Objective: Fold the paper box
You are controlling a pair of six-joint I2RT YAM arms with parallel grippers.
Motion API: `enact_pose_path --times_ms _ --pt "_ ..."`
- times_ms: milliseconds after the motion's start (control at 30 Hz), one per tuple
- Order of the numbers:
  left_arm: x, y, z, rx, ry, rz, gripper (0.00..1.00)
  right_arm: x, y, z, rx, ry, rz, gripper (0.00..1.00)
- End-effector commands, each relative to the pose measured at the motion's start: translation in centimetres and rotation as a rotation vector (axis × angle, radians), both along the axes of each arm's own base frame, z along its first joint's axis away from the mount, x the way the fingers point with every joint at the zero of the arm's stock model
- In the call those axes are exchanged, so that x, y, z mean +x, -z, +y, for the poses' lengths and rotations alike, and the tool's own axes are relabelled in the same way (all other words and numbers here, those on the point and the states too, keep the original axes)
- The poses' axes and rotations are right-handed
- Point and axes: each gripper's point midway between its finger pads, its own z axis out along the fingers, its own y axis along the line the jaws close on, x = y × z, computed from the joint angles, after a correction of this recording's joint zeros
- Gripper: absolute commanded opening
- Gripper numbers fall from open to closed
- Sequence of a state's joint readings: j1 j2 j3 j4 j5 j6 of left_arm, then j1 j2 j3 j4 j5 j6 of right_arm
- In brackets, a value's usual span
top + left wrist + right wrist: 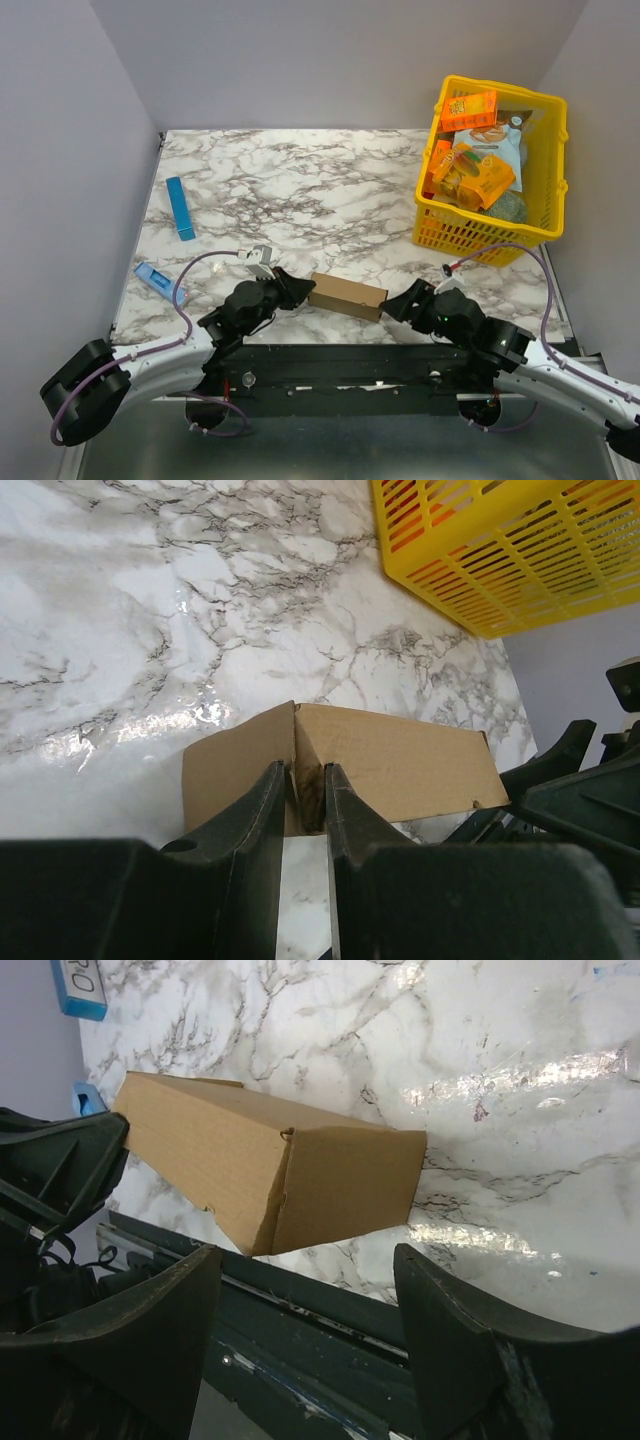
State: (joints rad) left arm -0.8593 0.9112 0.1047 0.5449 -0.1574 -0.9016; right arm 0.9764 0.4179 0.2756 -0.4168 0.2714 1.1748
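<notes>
I'm looking into a robot lab test cell, not a home or a shop. Plain pale walls (60, 150) box in the marble-patterned tabletop (300, 180) on three sides. The left arm (150, 350) and right arm (545, 362) are bolted to a dark mounting rail (340, 362) along the tabletop's near edge, with purple cables (180, 285) looping off them. The goods read as staged props: a yellow basket (545, 215) of snack packs (470, 110) at the far right corner, and a plain paper box (347, 294) by the near edge.
</notes>
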Motion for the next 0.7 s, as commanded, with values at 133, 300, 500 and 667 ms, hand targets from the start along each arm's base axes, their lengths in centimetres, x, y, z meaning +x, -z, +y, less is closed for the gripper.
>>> enact_pose_path --times_ms 133,300,500,667 --pt "-3.2 8.4 3.5 0.279 0.019 0.186 0.26 0.5 -1.5 0.7 0.103 0.027 -0.028 0.68" --pt "-3.2 8.4 3.4 0.278 0.02 0.187 0.25 0.4 -0.2 0.5 0.075 0.037 -0.001 0.58" --pt "-3.2 8.5 3.4 0.285 0.023 0.187 0.26 0.5 1.5 0.2 0.019 0.051 0.028 0.5" --pt "-3.3 8.5 3.3 0.287 0.027 0.187 0.26 0.3 3.2 -0.3 -0.02 0.064 0.054 0.43"
